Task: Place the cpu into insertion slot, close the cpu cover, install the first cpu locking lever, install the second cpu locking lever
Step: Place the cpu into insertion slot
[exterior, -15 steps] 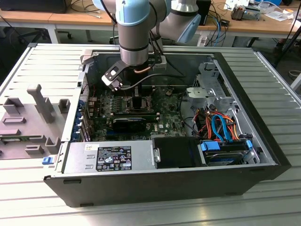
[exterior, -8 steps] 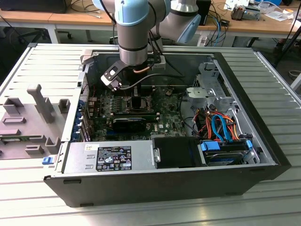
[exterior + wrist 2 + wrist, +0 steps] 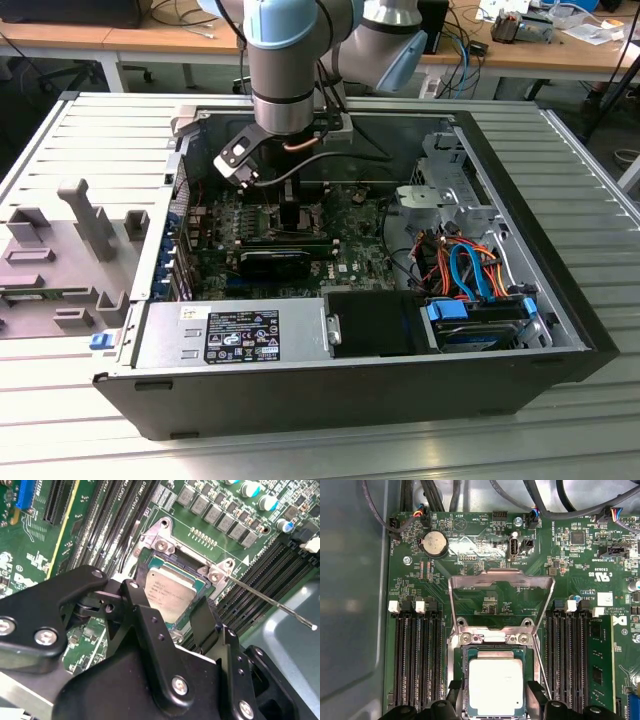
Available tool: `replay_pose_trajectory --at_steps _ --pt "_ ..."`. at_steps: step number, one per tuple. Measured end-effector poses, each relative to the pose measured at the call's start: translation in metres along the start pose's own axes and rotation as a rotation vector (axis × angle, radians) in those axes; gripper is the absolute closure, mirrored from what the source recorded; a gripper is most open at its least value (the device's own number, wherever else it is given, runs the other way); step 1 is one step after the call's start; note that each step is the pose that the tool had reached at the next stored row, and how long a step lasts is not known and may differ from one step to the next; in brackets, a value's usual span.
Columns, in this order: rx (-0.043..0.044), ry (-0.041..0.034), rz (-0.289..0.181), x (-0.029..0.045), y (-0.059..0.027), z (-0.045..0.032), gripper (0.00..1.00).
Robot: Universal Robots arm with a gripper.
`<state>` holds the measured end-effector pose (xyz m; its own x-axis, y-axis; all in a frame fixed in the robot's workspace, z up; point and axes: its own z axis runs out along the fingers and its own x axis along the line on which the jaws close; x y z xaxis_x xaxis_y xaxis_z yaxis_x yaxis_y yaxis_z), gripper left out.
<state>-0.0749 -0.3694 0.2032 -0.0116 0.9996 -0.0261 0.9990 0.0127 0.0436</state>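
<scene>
The cpu [image 3: 496, 686] [image 3: 170, 591], silvery top up, lies flat in the insertion slot [image 3: 492, 650] [image 3: 176, 565] on the green motherboard. My gripper [image 3: 495, 700] [image 3: 167, 605] hangs right over it, its black fingers [image 3: 535, 692] close against two opposite edges of the chip. In the exterior view the gripper [image 3: 290, 215] reaches down into the open computer case. The cpu cover [image 3: 502, 574] stands swung open past the socket, board showing through its window. A thin locking lever [image 3: 272, 604] [image 3: 543, 672] sticks out, unlatched, beside the socket.
Black memory slots [image 3: 417, 660] [image 3: 567, 660] run along both sides of the socket. Cables [image 3: 570, 505] cross the board's far edge near a coin battery [image 3: 434, 543]. The case walls [image 3: 560, 260], drive cage [image 3: 445, 190] and power supply [image 3: 235, 335] ring the arm.
</scene>
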Motion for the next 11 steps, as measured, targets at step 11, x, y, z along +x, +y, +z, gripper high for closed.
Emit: replay_pose_trajectory --at_steps 11 --pt "0.0015 0.0013 -0.003 0.0023 0.0017 0.0019 0.38"
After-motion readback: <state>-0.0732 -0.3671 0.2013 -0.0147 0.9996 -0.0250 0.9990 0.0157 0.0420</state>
